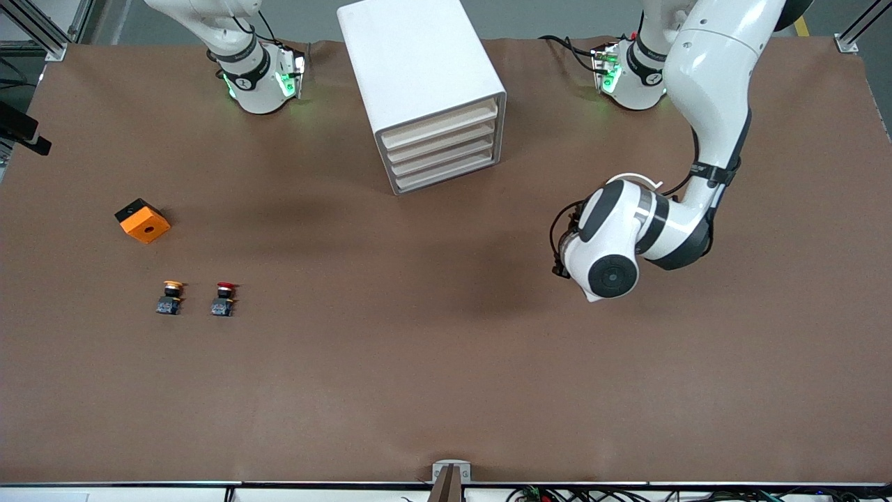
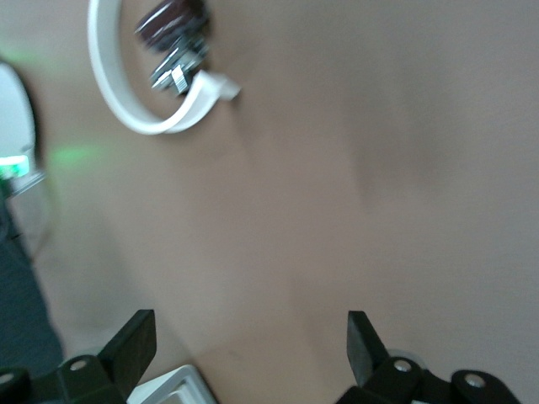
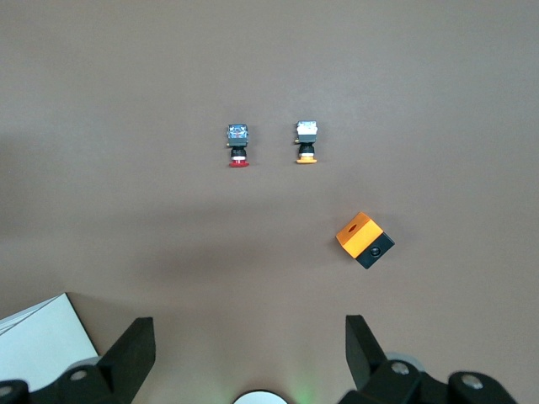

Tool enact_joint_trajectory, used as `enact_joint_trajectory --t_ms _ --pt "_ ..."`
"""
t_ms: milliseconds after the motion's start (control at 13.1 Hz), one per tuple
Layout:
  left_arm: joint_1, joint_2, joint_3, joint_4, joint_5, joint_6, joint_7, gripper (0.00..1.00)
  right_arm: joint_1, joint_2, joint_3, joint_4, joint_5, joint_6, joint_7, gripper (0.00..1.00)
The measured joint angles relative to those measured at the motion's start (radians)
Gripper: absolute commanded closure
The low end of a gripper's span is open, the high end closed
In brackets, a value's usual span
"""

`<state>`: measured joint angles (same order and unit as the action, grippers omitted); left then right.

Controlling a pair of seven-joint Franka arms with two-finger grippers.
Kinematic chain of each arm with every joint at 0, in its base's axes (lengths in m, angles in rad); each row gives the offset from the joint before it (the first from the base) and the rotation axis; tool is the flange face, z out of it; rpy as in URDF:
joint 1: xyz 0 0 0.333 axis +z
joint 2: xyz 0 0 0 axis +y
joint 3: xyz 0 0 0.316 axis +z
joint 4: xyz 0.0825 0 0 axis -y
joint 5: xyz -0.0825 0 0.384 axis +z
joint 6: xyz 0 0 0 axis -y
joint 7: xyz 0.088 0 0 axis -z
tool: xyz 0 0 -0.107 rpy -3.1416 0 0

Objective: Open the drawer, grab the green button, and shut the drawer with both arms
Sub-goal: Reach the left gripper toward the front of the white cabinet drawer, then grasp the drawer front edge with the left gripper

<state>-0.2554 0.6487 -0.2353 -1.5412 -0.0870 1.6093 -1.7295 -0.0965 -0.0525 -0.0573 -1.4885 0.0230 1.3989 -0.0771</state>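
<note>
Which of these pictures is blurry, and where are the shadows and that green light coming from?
Left wrist view: soft and smeared, the white strap hazy, a green glow at one edge. Right wrist view: sharp, the two buttons and the orange box crisp, a faint shadow band across the table. Front view: even light, broad soft shadows under the arm and beside the cabinet; green lamps shine at both bases.

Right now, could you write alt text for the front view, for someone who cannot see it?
A white drawer cabinet stands shut on a brown table between two white robot arms. An orange box, an orange-capped button and a red-capped button sit toward the right arm's end.
</note>
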Motion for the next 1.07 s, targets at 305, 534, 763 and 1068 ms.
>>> enact_joint_trajectory --t_ms 305,534,763,1068 --pt "-0.001 0.068 -0.071 -0.013 -0.107 -0.038 -0.135 0.00 0.000 0.000 0.000 0.003 0.000 0.001 0.000 0.00" --pt "-0.002 0.103 -0.083 -0.013 -0.219 -0.082 -0.158 0.00 0.000 0.000 -0.001 0.003 0.000 0.001 0.005 0.00" --pt "0.001 0.136 -0.083 -0.011 -0.324 -0.102 -0.158 0.00 0.000 0.002 -0.001 0.001 0.000 -0.001 0.006 0.00" --pt "0.012 0.183 -0.082 -0.001 -0.438 -0.121 -0.204 0.00 -0.002 0.021 -0.002 -0.002 0.000 -0.006 0.006 0.00"
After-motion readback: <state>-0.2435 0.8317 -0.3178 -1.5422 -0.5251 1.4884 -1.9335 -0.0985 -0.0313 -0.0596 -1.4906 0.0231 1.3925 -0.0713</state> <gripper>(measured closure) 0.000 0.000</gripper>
